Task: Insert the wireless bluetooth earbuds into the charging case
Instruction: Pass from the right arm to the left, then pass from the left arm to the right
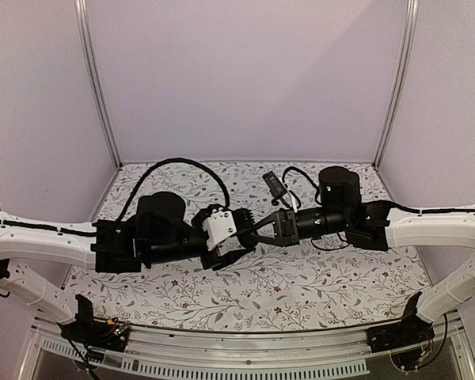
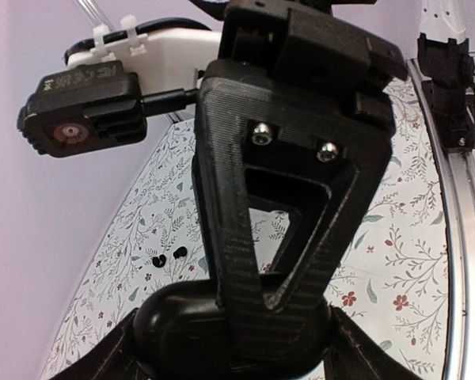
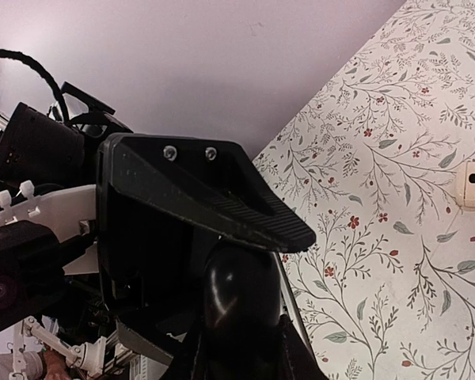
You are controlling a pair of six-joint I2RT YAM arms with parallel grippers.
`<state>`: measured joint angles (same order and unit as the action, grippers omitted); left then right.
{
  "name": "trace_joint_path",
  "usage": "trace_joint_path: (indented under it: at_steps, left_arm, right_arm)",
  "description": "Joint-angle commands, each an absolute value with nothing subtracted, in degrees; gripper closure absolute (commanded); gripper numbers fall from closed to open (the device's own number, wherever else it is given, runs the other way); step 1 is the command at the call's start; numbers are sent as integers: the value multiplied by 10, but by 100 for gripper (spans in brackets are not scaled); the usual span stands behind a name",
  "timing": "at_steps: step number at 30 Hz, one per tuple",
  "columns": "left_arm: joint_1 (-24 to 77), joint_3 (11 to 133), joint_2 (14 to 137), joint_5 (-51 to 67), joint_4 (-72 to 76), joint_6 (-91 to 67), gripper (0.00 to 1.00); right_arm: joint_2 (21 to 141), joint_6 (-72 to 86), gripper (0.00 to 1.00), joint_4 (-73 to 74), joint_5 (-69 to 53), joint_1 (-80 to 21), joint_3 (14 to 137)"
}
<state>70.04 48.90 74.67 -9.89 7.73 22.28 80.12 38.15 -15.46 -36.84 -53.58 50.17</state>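
The black oval charging case (image 2: 182, 332) hangs in the air between both grippers above the middle of the flowered table. My left gripper (image 2: 233, 348) is shut on its two ends. My right gripper (image 3: 241, 356) is shut on the case (image 3: 241, 297) across its narrow sides, and one of its fingers (image 2: 245, 237) crosses the front of the case. The two tiny black earbuds (image 2: 158, 260) (image 2: 179, 252) lie side by side on the table beyond the case. In the top view the grippers meet (image 1: 253, 235), and the case and earbuds are hidden.
A small white case (image 3: 473, 184) lies on the table at the right of the right wrist view. A black camera on a cable (image 1: 274, 184) sits on my right gripper. The metal frame rail (image 2: 459, 237) runs along the table's edge.
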Motion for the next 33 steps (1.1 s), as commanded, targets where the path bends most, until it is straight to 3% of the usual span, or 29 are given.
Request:
trace_joint_path:
  at_steps: [1, 2, 6, 8, 12, 16, 24, 33]
  left_arm:
    - [708, 506, 751, -108, 66, 214, 44]
    - [708, 505, 750, -105, 65, 212, 46]
    - [704, 501, 742, -90, 65, 199, 51]
    - [699, 498, 734, -64, 65, 186, 52]
    - [675, 482, 707, 32, 73, 144, 53]
    - [642, 475, 685, 152, 72, 97, 53]
    - [569, 472, 672, 416, 77, 2, 53]
    - [553, 495, 708, 543, 72, -52, 55]
  right_arm:
    - [808, 395, 98, -178, -379, -534, 497]
    - [808, 395, 95, -178, -379, -534, 498]
    - [804, 389, 60, -176, -385, -533, 498]
    - [795, 366, 48, -174, -389, -527, 498]
    - [737, 289, 35, -167, -361, -500, 479]
    - [659, 153, 30, -133, -315, -495, 468]
    - [577, -102, 33, -118, -313, -518, 428]
    - [604, -304, 39, -44, -189, -645, 484]
